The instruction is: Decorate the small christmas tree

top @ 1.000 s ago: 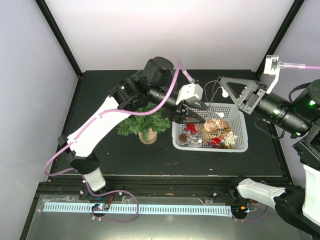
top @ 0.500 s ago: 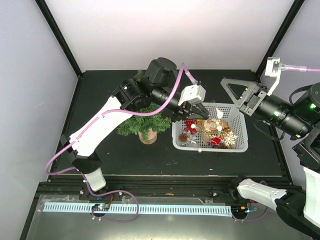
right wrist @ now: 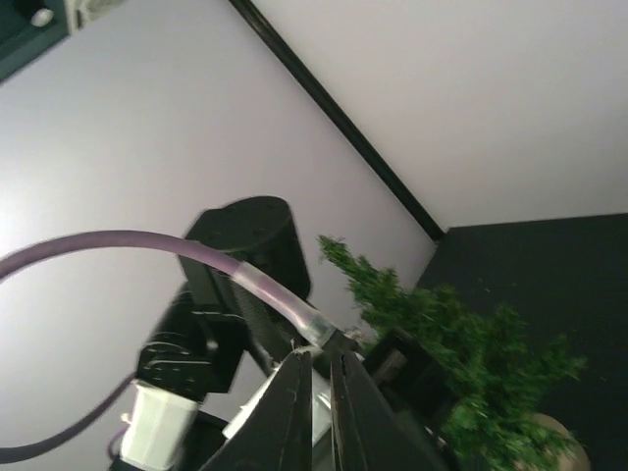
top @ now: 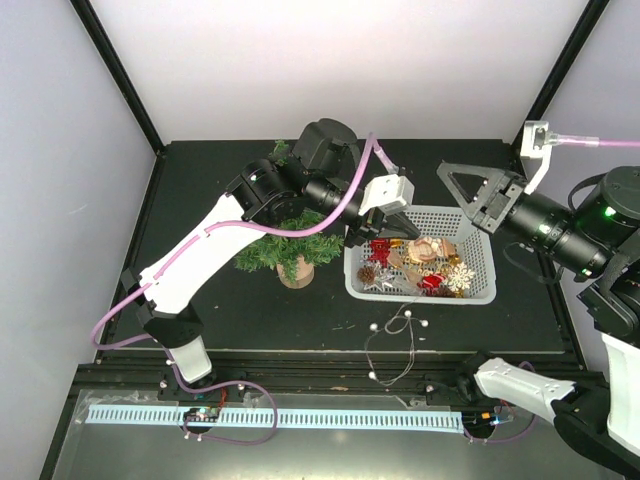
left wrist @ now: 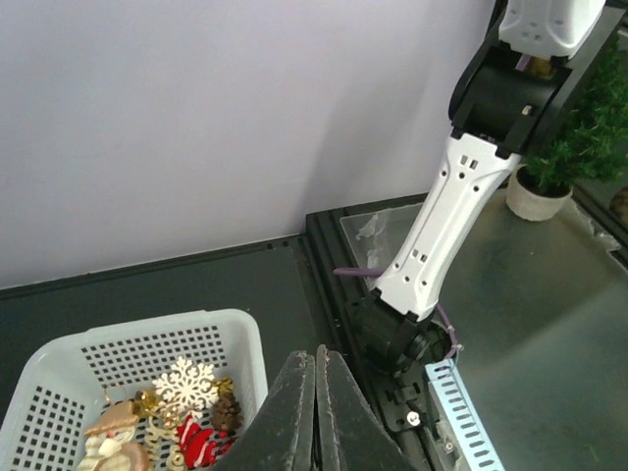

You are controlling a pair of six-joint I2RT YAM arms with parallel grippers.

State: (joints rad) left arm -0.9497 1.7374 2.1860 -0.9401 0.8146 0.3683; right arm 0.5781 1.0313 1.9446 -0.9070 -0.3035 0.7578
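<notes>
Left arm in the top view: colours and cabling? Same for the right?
Left arm: white shells, black joints, lilac cable to a white wrist block. Left hand black. Right arm: black, green light. Right hand black, triangular.

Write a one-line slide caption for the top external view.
Left gripper shut over the ornament basket, small christmas tree beside it, beaded wire on the table.

White-and-black left arm (top: pixel 205 245) reaches forward and right, elbow raised, wrist angled down. Black two-finger left gripper (top: pixel 386 230) (left wrist: pixel 316 359): fingers pressed flat together, tips high. Black right arm (top: pixel 560 235) stretches leftward from right edge, held high. Black right gripper (top: pixel 447 172) (right wrist: pixel 319 361): jaws nearly closed, thin gap.
</notes>
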